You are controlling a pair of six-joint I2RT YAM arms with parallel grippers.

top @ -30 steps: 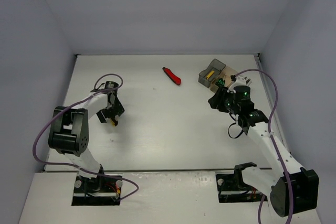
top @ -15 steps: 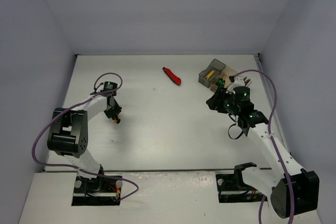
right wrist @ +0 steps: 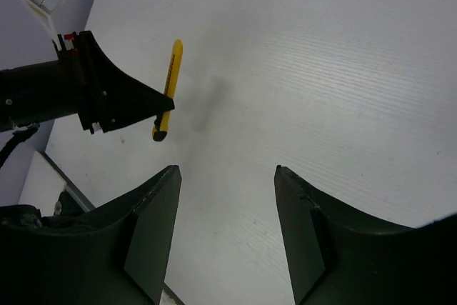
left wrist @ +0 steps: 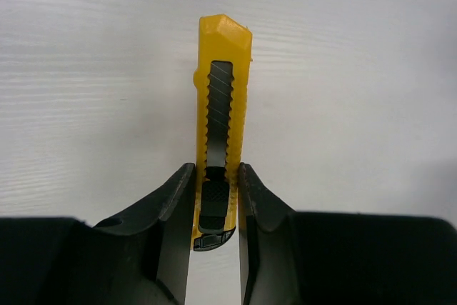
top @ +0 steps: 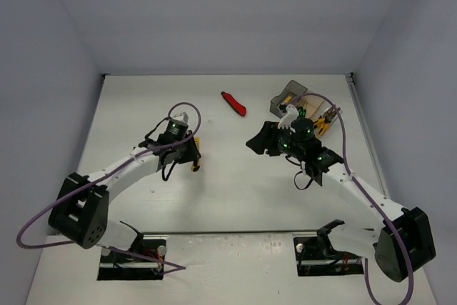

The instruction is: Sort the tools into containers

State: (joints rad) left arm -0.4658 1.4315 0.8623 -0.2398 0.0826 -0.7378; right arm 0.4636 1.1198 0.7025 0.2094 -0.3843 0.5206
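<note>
Left end effector clamped on yellow utility knife; right end effector partly open.

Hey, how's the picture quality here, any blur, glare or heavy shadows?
Left wrist: the yellow knife is sharp, the left tool nearly black. Right wrist: a soft grey shadow falls on the table; the right tool is dark. Top external: even light, no glare.
</note>
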